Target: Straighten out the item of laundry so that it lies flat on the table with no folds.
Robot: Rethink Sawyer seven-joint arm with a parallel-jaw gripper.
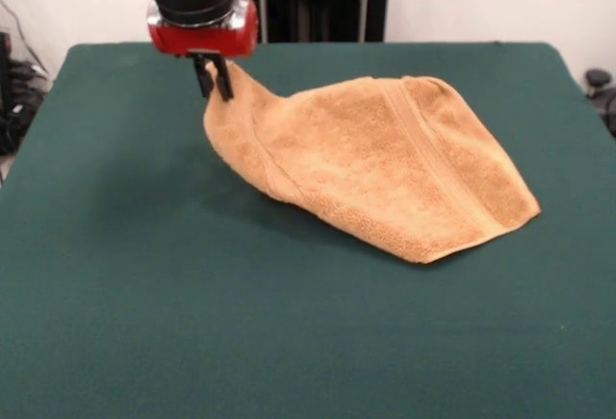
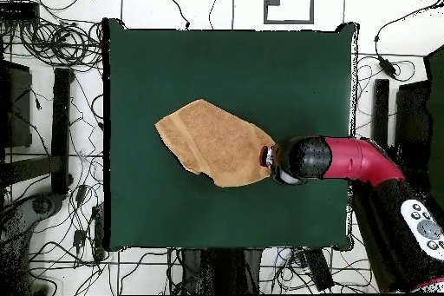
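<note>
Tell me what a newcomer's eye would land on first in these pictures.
First, the orange-tan towel on the dark green table, one corner lifted into a peak while the rest lies spread toward the front view's right. Next, the red and black arm coming down at the top left, its pincer shut on that raised corner.

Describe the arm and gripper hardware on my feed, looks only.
The arm is glossy red along its link, with a rounded black wrist section. A red collar rings the black cylinder above the gripper, whose two fingers are thin and black. The white base panel carries round buttons.
</note>
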